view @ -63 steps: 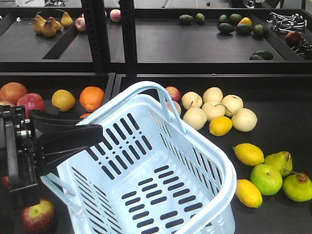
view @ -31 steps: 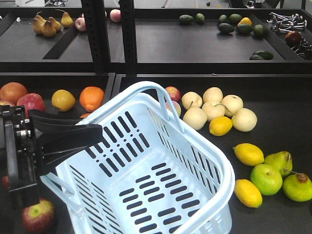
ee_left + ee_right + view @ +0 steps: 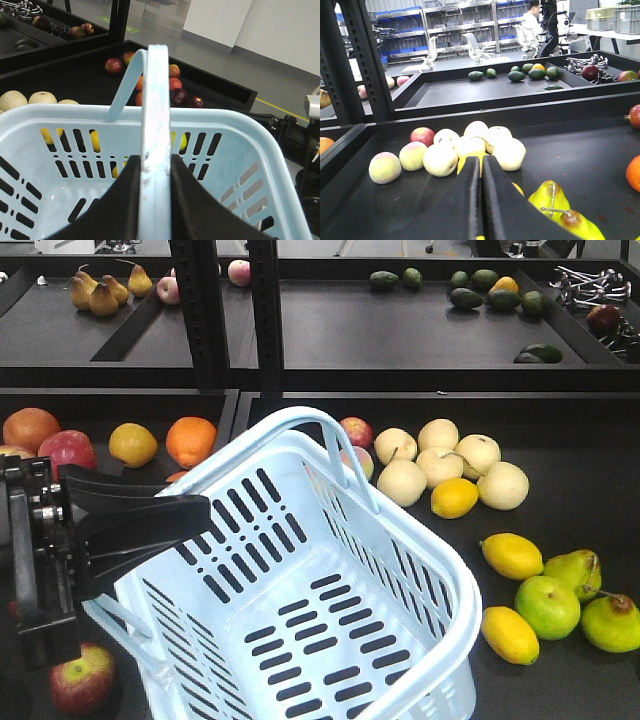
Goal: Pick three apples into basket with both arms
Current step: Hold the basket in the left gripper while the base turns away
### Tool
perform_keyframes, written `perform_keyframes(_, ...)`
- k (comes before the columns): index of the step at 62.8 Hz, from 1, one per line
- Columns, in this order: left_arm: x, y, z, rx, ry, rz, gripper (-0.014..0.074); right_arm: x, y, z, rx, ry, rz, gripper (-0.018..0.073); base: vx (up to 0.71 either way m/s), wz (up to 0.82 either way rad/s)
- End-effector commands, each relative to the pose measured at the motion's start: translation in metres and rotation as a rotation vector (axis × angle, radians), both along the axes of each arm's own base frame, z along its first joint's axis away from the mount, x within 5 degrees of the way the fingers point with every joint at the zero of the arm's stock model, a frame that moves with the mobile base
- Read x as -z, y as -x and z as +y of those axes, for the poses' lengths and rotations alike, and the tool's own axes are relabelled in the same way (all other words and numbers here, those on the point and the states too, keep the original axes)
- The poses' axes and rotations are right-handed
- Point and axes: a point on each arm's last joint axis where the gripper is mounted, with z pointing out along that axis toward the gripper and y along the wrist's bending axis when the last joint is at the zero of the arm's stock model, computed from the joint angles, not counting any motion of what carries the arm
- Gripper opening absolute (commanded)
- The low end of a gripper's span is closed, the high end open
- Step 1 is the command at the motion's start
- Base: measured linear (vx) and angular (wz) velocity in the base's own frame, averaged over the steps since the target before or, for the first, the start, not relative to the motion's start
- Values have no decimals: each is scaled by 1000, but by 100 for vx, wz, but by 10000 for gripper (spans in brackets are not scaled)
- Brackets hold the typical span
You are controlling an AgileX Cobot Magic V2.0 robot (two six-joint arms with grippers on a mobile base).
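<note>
Your left claw (image 3: 155, 161) is clamped on the swing handle (image 3: 154, 100) of the pale blue basket (image 3: 300, 540), one black finger on each side of the bar. The basket sits tilted on the black tray (image 3: 570, 500), its second handle arching over the far rim. One dark red apple (image 3: 82, 678) with a yellow-green patch lies outside the basket, low on the left, just beside the arm. In the left wrist view two dark apples (image 3: 179, 95) sit in a fruit cluster beyond the basket's rim. Your right claw (image 3: 481, 159) has its fingers pressed together with nothing between them, pointing at a pile of pale round fruit (image 3: 470, 145). There is bare tray floor left of that claw, up to the tray wall (image 3: 350, 145). To the basket's right a strip of tray is open before the lemons (image 3: 512, 555). Behind the basket stand two rack posts (image 3: 262, 310).
</note>
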Motion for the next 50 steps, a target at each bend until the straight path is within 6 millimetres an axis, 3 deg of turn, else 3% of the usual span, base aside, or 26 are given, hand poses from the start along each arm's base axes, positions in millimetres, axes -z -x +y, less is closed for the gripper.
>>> perform_keyframes(1, -9, 2, 2, -13, -32, -55, -8, -3, 1, 2, -16, 15, -73, -4, -2, 4)
perform_keyframes(29, -9, 2, 2, -13, -32, -55, -7, -3, 1, 2, -16, 15, -73, -4, -7, 12)
perform_keyframes(50, -9, 2, 2, -13, -32, -55, -7, -3, 1, 2, -16, 15, -73, -4, -10, 35)
